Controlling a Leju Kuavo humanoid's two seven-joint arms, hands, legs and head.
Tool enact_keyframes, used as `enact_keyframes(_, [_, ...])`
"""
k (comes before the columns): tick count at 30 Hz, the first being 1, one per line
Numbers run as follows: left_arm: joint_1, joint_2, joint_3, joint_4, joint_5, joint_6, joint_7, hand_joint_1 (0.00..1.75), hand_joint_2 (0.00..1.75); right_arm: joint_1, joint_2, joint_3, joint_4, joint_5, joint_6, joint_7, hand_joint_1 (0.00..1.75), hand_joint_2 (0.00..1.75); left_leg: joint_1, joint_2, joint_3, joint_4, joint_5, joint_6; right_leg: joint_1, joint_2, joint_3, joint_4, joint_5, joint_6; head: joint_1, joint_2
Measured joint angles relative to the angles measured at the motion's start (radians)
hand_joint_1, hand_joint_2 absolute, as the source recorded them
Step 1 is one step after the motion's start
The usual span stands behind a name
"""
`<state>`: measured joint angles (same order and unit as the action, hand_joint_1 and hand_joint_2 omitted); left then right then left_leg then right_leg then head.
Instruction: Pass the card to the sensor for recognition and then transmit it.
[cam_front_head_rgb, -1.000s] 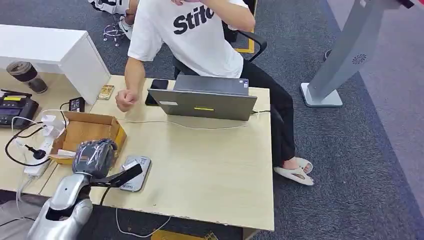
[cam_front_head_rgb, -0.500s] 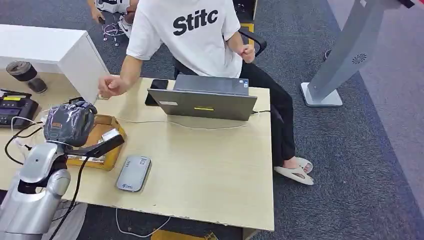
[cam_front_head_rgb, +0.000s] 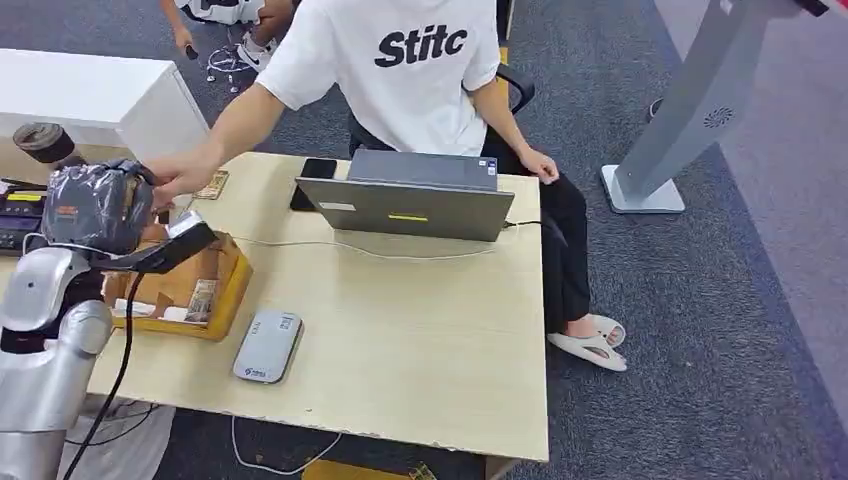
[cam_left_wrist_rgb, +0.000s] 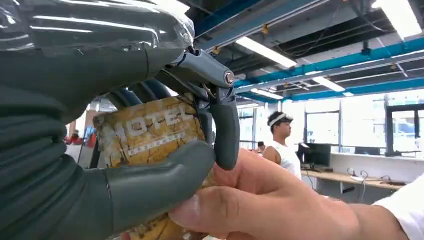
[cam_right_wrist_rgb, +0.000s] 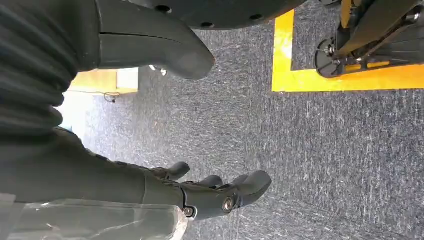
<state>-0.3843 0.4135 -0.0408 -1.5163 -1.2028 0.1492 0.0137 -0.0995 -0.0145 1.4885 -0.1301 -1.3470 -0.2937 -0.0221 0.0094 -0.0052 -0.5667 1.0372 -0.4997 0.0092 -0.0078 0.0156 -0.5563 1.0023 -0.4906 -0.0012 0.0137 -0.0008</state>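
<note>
The card (cam_left_wrist_rgb: 150, 137), yellow and worn with "HOTEL" printed on it, is sitting pinched between the thumb and dark fingers of the left hand (cam_left_wrist_rgb: 125, 150), raised at the far left of the table (cam_front_head_rgb: 420, 330) above the cardboard box (cam_front_head_rgb: 228, 285). A person's hand (cam_left_wrist_rgb: 270, 200) is touching the card too, thumb lying along its edge against the robot's thumb; in the head view that person's arm is reaching across from the far side of the table to the left hand (cam_front_head_rgb: 100, 205). The sensor (cam_front_head_rgb: 268, 346), a flat grey device, is lying on the table to the right of the box, nearer than the laptop (cam_front_head_rgb: 410, 205). The right hand (cam_right_wrist_rgb: 200, 192) is hanging over grey carpet (cam_right_wrist_rgb: 325, 150), holding nothing, fingers loosely apart.
</note>
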Motion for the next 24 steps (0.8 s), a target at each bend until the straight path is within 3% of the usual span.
enact_keyframes(6, [-0.032, -0.022, 0.000, 0.035, 0.042, 0.019, -0.003, 1.75, 1.75, -0.001, 0.000, 0.012, 0.000, 0.010, 0.004, -0.001, 0.00, 1.75, 0.000, 0.001, 0.000, 0.000, 0.000, 0.000, 0.000, 0.001, 0.000, 0.000, 0.000, 0.000, 0.000, 0.000])
enact_keyframes(7, [-0.035, -0.027, 0.000, 0.038, 0.049, 0.021, -0.003, 0.00, 1.75, -0.001, 0.000, 0.016, 0.000, 0.013, 0.004, -0.001, 0.00, 1.75, 0.000, 0.001, 0.000, 0.000, 0.000, 0.000, 0.000, 0.001, 0.000, 0.000, 0.000, 0.000, 0.000, 0.000])
enact_keyframes(11, [-0.041, -0.044, 0.000, 0.045, 0.069, 0.042, -0.003, 0.00, 1.75, -0.002, 0.000, 0.024, 0.000, 0.018, 0.003, 0.000, 0.00, 1.75, 0.000, 0.001, 0.000, 0.000, 0.000, 0.000, 0.000, 0.001, -0.001, 0.000, 0.000, 0.000, 0.000, 0.000])
enact_keyframes(14, [-0.038, -0.061, 0.001, 0.047, 0.113, 0.093, -0.017, 0.00, 1.75, -0.002, 0.000, 0.028, 0.000, 0.017, 0.002, 0.008, 0.00, 1.75, 0.000, 0.000, -0.001, 0.000, 0.000, 0.000, 0.000, 0.000, -0.001, 0.000, 0.000, 0.000, 0.000, 0.000])
enact_keyframes(20, [0.006, -0.108, 0.047, 0.047, 0.272, 0.229, -0.100, 0.00, 1.75, -0.001, 0.000, 0.030, 0.000, 0.003, -0.003, 0.023, 0.00, 1.75, 0.000, 0.001, -0.001, 0.000, 0.000, 0.000, 0.000, 0.001, -0.001, 0.000, 0.000, 0.000, 0.000, 0.000])
enact_keyframes(24, [0.053, -0.121, 0.093, 0.045, 0.329, 0.275, -0.144, 0.00, 1.75, -0.001, 0.000, 0.031, 0.000, 0.004, -0.010, 0.025, 0.00, 1.75, 0.000, 0.001, -0.001, 0.000, 0.000, 0.000, 0.000, 0.001, -0.001, 0.000, 0.000, 0.000, 0.000, 0.000])
